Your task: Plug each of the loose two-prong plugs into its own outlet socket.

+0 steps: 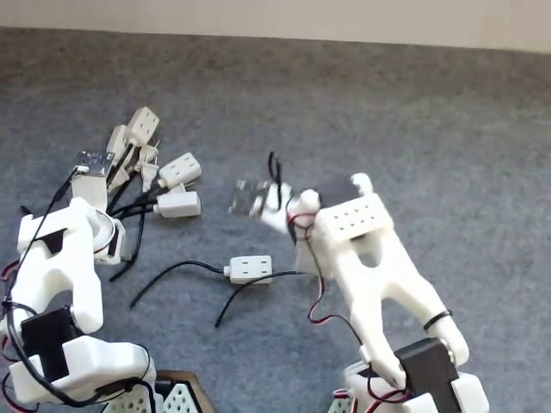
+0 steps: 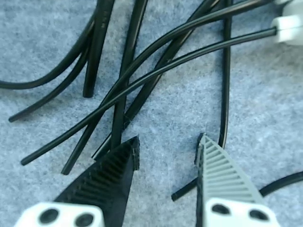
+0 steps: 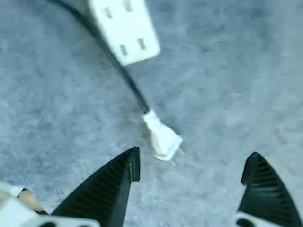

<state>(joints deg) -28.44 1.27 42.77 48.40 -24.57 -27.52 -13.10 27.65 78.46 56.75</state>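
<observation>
From above, my left claw [image 1: 93, 162] sits beside a cluster of outlet sockets [image 1: 164, 185], and my right claw [image 1: 250, 198] sits beyond a lone socket [image 1: 250, 269]. At my left wrist the fingers are released above black cords [image 2: 142, 80]. At my right wrist they spread wide over a white two-prong plug [image 3: 163, 137] lying on the grey table [image 3: 236, 71].

So the left arm [image 1: 60, 258] is reaching forward from its base on the left side, with the left gripper [image 2: 168, 142] pointed down and its fingers a little way apart. The right arm [image 1: 379, 275] angles in toward the middle, and the right gripper [image 3: 194, 153] hangs low with its jaws spread really wide.
</observation>
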